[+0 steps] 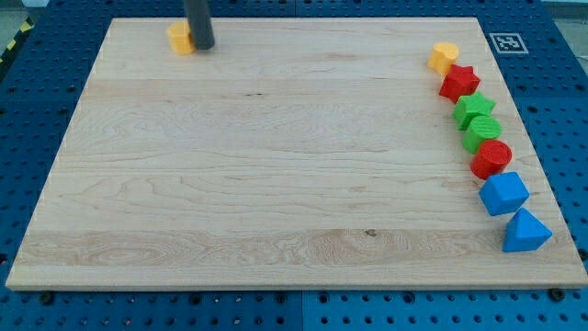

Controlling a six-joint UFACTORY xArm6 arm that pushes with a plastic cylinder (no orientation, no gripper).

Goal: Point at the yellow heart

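Note:
A small yellow block (179,39) lies near the board's top left corner; my rod hides part of it, so I cannot make out its shape. My tip (203,47) rests on the board against that block's right side. A second yellow block (444,56), rounded and roughly heart-like, lies far off at the top right. The dark rod enters from the view's top edge.
Below the right yellow block, a column runs down the wooden board's (276,165) right edge: red star (458,83), green star (473,108), green rounded block (482,134), red round block (491,159), blue cube (503,193), blue triangle (525,231).

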